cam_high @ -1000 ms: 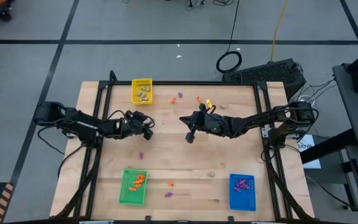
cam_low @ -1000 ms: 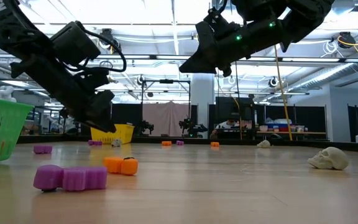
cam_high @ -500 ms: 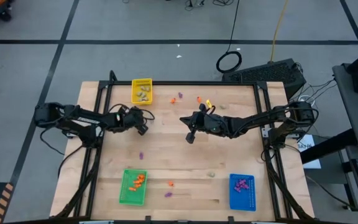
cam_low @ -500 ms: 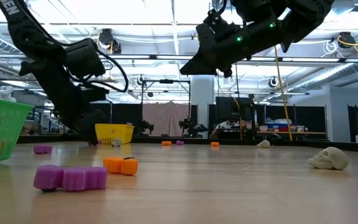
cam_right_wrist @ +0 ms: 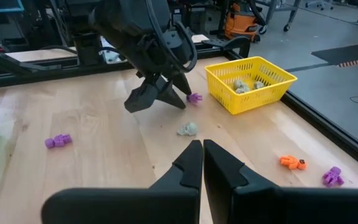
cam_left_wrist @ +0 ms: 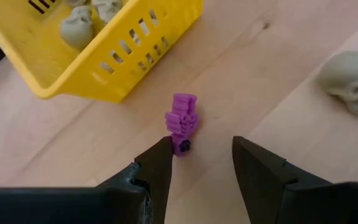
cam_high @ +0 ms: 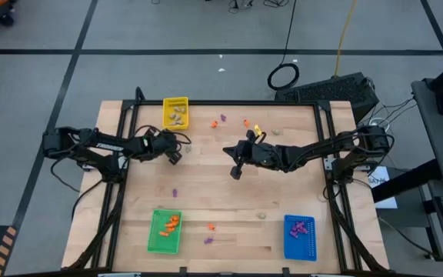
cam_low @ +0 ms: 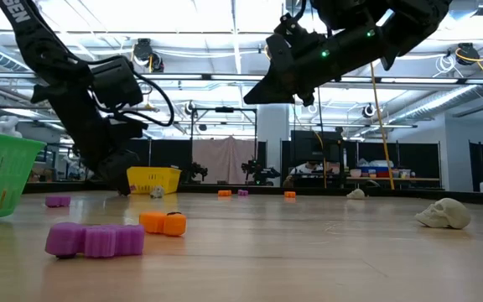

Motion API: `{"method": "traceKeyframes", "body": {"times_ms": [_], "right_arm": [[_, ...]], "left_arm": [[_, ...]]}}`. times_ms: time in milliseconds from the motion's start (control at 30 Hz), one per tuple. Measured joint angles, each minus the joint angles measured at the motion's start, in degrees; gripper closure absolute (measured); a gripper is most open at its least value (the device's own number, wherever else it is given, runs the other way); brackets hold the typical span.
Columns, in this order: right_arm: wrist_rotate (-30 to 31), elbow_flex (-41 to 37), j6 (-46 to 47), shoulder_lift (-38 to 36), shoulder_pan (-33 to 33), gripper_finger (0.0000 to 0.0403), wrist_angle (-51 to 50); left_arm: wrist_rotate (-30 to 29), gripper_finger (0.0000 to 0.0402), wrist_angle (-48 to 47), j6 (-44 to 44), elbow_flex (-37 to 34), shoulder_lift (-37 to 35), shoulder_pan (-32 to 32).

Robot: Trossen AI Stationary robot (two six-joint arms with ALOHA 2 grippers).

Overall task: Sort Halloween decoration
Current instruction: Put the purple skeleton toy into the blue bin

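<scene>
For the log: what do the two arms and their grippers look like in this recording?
Both arms are black, jointed and slim, with loose black cables looped near the wrists. The left gripper has two dark wedge-shaped fingers; white lettering runs along that arm. The right gripper has matching tapered dark fingers, and small green lights glow on its wrist.

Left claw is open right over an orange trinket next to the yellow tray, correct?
Not quite: the trinket is purple, not orange. The left wrist view shows the left claw open, with a purple trinket just ahead of its fingers on the table, beside the yellow tray. The rest holds.
</scene>
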Motion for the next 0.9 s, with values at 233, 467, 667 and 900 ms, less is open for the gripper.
{"method": "traceKeyframes", "body": {"times_ms": [233,467,667,900], "right_arm": [[0.0,0.0,0.0,0.0,0.0,0.0403,0.0],[0.0,0.0,0.0,0.0,0.0,0.0403,-0.1],[0.0,0.0,0.0,0.0,0.0,0.0403,-0.2],[-0.3,0.0,0.0,0.0,0.0,0.0403,-0.2]], "left_arm": [[0.6,0.0242,-8.5,1.4,4.1,0.0,0.6],[0.5,0.0242,-10.1,2.7,5.4,0.0,3.6],[5.7,0.0242,-10.1,4.2,5.4,0.0,8.7],[13.3,0.0246,-9.6,8.5,5.4,0.0,12.4]]}}
